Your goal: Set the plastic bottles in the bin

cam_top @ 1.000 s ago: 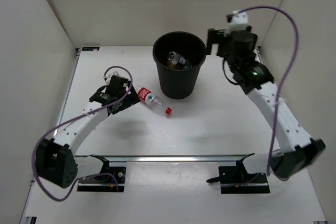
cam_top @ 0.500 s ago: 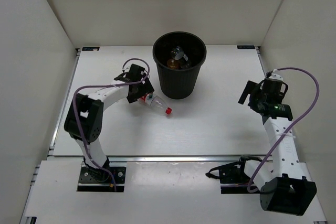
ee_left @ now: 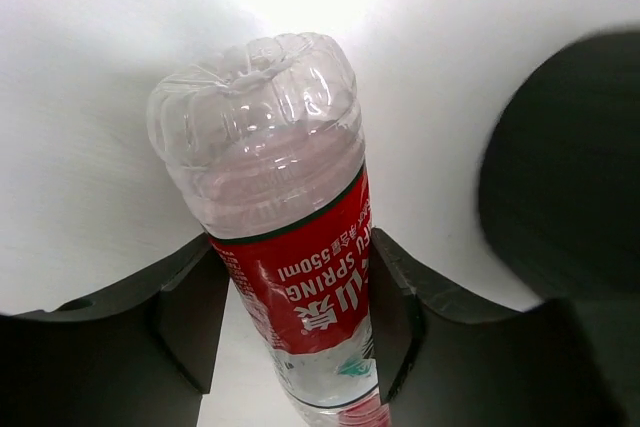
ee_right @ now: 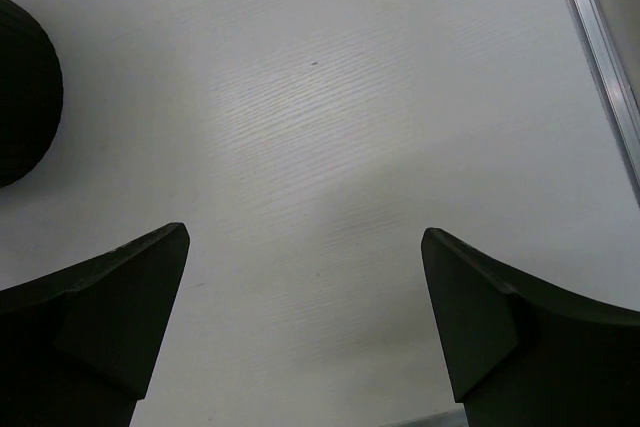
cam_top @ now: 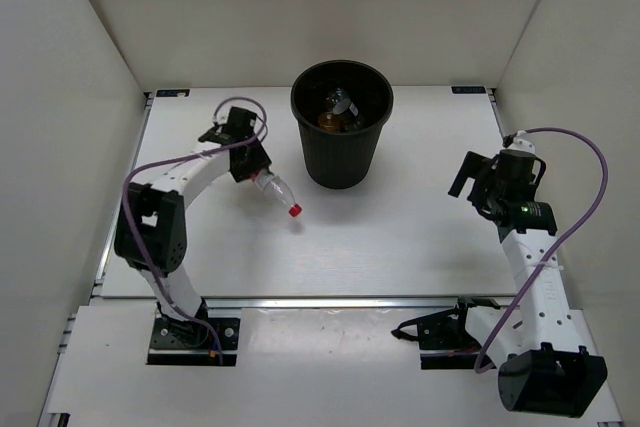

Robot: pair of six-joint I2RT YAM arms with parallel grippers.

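Note:
A clear plastic bottle (cam_top: pixel 272 188) with a red label and red cap is clamped at its label between the fingers (ee_left: pixel 190 319) of my left gripper (cam_top: pixel 248 168), which is shut on it. Its cap end slants down toward the table, left of the bin (cam_top: pixel 304 137). In the left wrist view the bottle's ribbed base (ee_left: pixel 262 117) points toward the camera and the bin (ee_left: pixel 560 177) is a dark blur at right. Inside the black bin lie other bottles (cam_top: pixel 338 111), one orange. My right gripper (cam_top: pixel 470 175) is open over bare table at right, nothing between its fingers (ee_right: pixel 130 287).
White walls enclose the table on three sides. A metal rail (cam_top: pixel 330 299) runs along the near edge and another strip (ee_right: pixel 600 57) shows at the right. The bin's side (ee_right: pixel 25 97) shows at the left of the right wrist view.
My left gripper has shut on the red-label bottle and lifted it up and to the left. The right arm came forward and down from beside the bin to the right side.

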